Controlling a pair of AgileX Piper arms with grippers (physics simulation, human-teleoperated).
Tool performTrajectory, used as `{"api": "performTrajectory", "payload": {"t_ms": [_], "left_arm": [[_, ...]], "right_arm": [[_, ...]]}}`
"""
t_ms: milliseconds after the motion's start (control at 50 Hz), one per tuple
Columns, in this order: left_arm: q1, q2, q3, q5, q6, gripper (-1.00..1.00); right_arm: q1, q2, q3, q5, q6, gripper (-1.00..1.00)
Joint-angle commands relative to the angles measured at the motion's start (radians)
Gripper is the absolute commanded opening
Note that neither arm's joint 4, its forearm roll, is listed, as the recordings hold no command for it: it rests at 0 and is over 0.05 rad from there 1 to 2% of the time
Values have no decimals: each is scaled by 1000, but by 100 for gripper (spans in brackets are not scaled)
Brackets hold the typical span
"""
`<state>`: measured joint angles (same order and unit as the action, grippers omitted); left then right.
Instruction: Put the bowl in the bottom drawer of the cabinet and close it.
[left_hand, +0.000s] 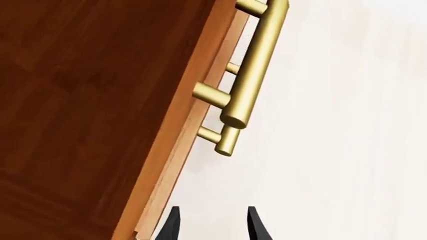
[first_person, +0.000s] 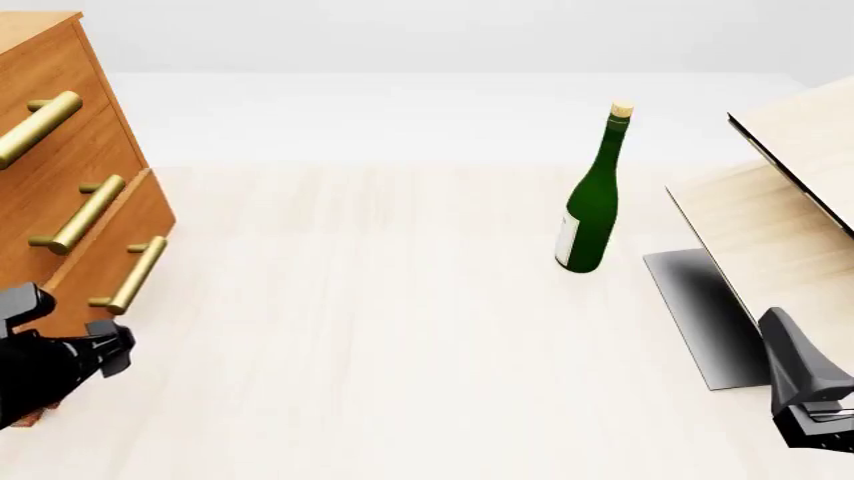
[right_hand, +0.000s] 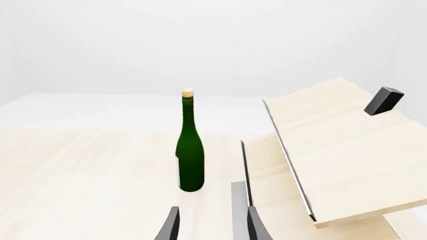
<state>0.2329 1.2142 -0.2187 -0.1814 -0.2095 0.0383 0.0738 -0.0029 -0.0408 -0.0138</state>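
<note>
An orange-brown wooden cabinet (first_person: 67, 190) is standing at the far left of a pale wood table (first_person: 374, 330), its three drawer fronts each carrying a brass bar handle. The bottom drawer (first_person: 114, 262) is sitting closed or nearly so — I cannot tell which. The left gripper (left_hand: 212, 225) is hovering just beside the cabinet's lower front corner, its jaws standing apart with nothing between them and touching nothing. The lowest handle (left_hand: 223, 141) is lying a little ahead of it. The right gripper (right_hand: 212, 225) is hanging at the near right — jaws likewise apart and empty. A green bottle (first_person: 591, 200) is standing upright mid-table. A pale light-wood structure (first_person: 787, 220) is rising at the right. The bowl is not showing in any view.
</note>
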Motion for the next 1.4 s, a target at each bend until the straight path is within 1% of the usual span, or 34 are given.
{"api": "performTrajectory", "payload": {"t_ms": [20, 60, 160, 240, 340, 380, 480, 520, 560, 600, 620, 660, 680, 740, 760, 780, 800, 840, 880, 900, 960, 1040, 1060, 1100, 1200, 1400], "left_arm": [[41, -4, -31, -7, 6, 100], [46, 3, -38, -16, 5, 100], [66, 13, -42, -41, 28, 100], [97, 15, -40, -70, 69, 100], [117, 38, -37, -99, 89, 100], [136, 44, -31, -115, 113, 100], [163, 68, -21, -152, 146, 100], [177, 78, -14, -170, 165, 100], [200, 63, -2, -183, 201, 100], [206, 66, 1, -191, 206, 100], [225, 34, 18, -202, 250, 100], [223, 38, 19, -207, 248, 100], [233, 23, 34, -226, 290, 100], [236, 0, 61, -266, 342, 100], [234, 8, 59, -269, 331, 100], [239, -15, 71, -279, 361, 100], [238, -3, 67, -277, 349, 100], [243, -20, 73, -281, 366, 100], [247, -15, 71, -281, 364, 100], [250, -31, 78, -284, 377, 100], [258, -25, 84, -297, 386, 100], [254, -26, 87, -296, 385, 100], [252, -12, 82, -295, 375, 100], [261, -43, 97, -301, 396, 100], [258, -27, 97, -302, 391, 100], [244, -54, 89, -269, 376, 100]], "right_arm": [[0, 0, 0, 0, 0, 100], [0, 0, 0, 0, 0, 100], [0, 0, 0, 0, 0, 100], [0, 0, 0, 0, 0, 100], [0, 0, 0, 0, 0, 100], [0, 0, 0, 0, 0, 100], [0, 0, 0, 0, 0, 100], [0, 0, 0, 0, 0, 100], [0, -1, 0, 0, 0, 100], [0, 0, 0, 0, 0, 100], [0, 0, 0, 0, 0, 100], [0, 0, 0, 0, 0, 100], [0, 0, 0, 0, 0, 100], [0, 0, 0, 0, 0, 100], [0, 0, 0, 0, 0, 100], [0, 0, 0, 0, 0, 100], [0, 0, 0, 0, 0, 100], [0, 0, 0, 0, 0, 100], [0, 0, 0, 0, 0, 100], [0, 1, 0, 0, 0, 100], [0, 0, 0, 0, 0, 100], [0, 1, 0, 0, 0, 100], [0, 0, 0, 0, -1, 100], [0, 0, 0, 0, 0, 100], [0, 0, 0, 0, 0, 100], [0, -1, 0, 0, 0, 100]]}}
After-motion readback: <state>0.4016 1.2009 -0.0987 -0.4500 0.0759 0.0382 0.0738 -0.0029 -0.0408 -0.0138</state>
